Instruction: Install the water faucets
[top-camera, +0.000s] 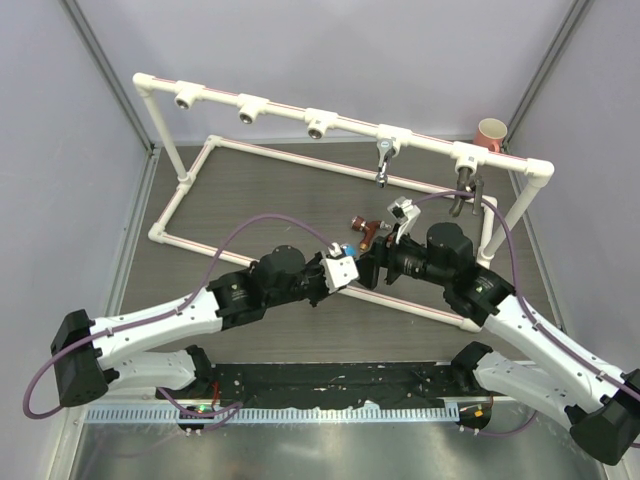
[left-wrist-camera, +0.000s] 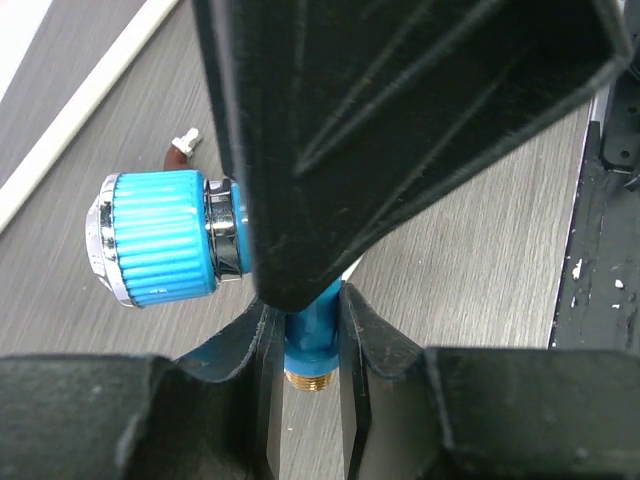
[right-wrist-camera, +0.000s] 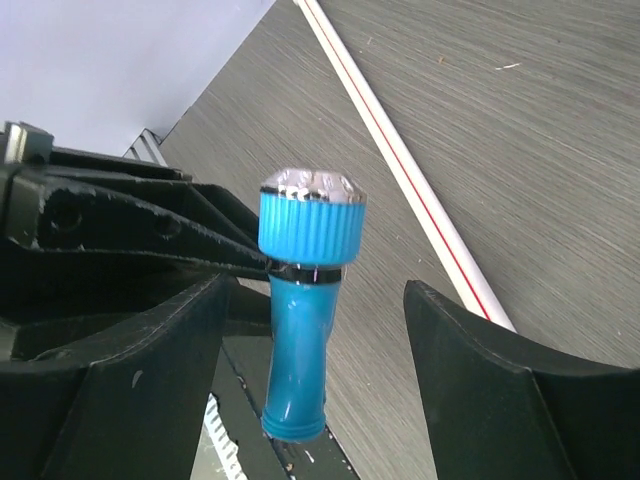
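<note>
Handing over the blue faucet (right-wrist-camera: 300, 330) in the air over the pipe frame's (top-camera: 285, 110) near rail could fail. Left fingers (left-wrist-camera: 385, 355) pinch its body and right fingers (right-wrist-camera: 480, 370) flank it mostly open, untouching. If the left lets go early or the right bites off-centre, it likely drops to the counter (top-camera: 250, 190).

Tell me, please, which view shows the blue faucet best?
The right wrist view: the blue faucet shows whole, knob to tip. The left wrist view shows its knob and brass thread, the middle hidden; the top view, only a blue speck.
</note>
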